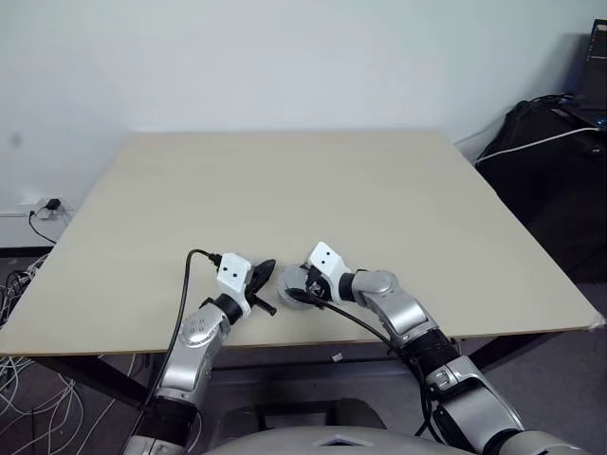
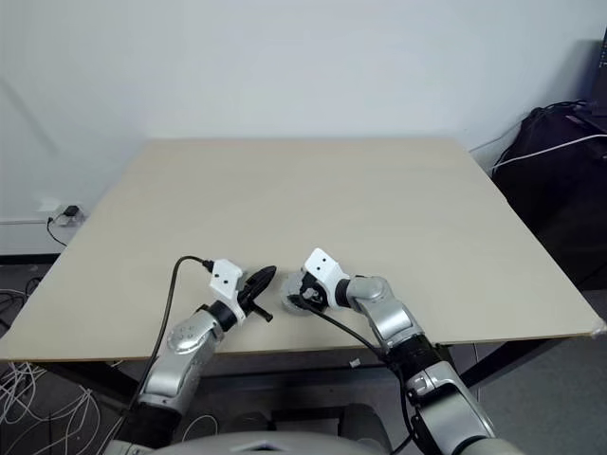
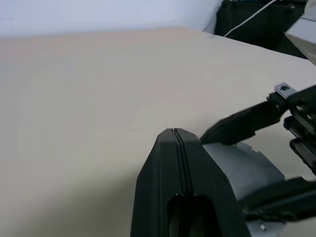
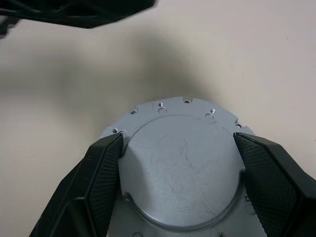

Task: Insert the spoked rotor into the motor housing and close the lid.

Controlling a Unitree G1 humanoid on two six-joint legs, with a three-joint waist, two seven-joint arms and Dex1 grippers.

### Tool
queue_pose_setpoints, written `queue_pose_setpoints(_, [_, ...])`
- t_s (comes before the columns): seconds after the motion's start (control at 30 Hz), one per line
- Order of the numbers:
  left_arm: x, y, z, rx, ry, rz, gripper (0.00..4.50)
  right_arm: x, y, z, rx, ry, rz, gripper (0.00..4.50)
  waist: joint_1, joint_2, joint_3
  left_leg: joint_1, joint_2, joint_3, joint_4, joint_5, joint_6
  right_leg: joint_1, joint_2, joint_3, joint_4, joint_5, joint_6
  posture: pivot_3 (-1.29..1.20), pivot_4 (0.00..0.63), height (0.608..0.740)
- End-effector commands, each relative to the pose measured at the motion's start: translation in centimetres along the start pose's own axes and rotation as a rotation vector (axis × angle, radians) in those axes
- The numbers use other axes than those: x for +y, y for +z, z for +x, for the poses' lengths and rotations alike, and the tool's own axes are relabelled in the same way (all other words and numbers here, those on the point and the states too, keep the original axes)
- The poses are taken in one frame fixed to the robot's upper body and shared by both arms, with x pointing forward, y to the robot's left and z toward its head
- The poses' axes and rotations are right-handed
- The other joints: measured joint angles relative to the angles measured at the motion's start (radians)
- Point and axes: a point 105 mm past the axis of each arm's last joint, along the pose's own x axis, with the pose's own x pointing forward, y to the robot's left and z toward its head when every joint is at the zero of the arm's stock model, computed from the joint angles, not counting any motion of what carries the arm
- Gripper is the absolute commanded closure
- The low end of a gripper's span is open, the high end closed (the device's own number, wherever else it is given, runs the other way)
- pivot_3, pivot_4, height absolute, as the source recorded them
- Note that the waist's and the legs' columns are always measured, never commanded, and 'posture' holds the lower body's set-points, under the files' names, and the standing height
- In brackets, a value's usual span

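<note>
Near the front edge of the surface (image 1: 285, 190), a plain grey lid (image 4: 180, 173) is grasped at its sides by the right end effector (image 4: 180, 182); whatever lies beneath it is hidden. Just beside it, the left end effector (image 3: 176, 136) is clenched on nothing

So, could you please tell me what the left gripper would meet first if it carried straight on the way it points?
Probably the wall beyond the table, with the right gripper and the grey lid it holds just to the right of the shut left gripper; depth is uncertain.
</note>
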Motion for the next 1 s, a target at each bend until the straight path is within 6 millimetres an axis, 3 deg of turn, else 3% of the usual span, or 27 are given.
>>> queue_pose_setpoints(0.03, [0.7, 0.5, 0.7, 0.012, -0.033, -0.005, 4.5, -0.1, -2.2, -0.1, 0.089, -0.024, 0.019, 1.21, -0.001, 0.0, 0.0, 0.0, 0.0, 0.0, 0.0, 0.0, 0.0, 0.0, 0.0, 0.0, 0.0, 0.0, 0.0, 0.0, 0.0, 0.74])
queue_pose_setpoints(0.27, [1.6, 0.5, 2.0, 0.081, -0.097, -0.034, 4.5, 0.0, -2.2, -0.2, 0.086, -0.026, 0.023, 1.21, -0.001, 0.0, 0.0, 0.0, 0.0, 0.0, 0.0, 0.001, -0.001, 0.0, 0.001, 0.0, 0.0, 0.0, 0.0, 0.0, 0.0, 0.74])
queue_pose_setpoints(0.57, [-0.1, 0.3, 2.7, 0.148, -0.249, -0.112, 4.5, 0.1, -2.1, -0.3, 0.082, -0.032, 0.026, 1.21, -0.002, 0.0, 0.0, -0.001, 0.0, 0.0, -0.002, 0.002, -0.004, 0.0, 0.001, 0.0, 0.0, 0.0, 0.0, 0.0, 0.0, 0.74])
queue_pose_setpoints(1.0, [-0.8, -1.7, 2.3, 0.256, -0.26, -0.092, 4.5, 0.3, -1.9, -0.2, 0.072, -0.028, 0.025, 1.21, -0.001, -0.001, 0.0, -0.001, 0.0, 0.0, -0.002, 0.001, -0.002, 0.0, 0.001, 0.0, -0.001, 0.0, 0.0, 0.0, 0.0, 0.74])
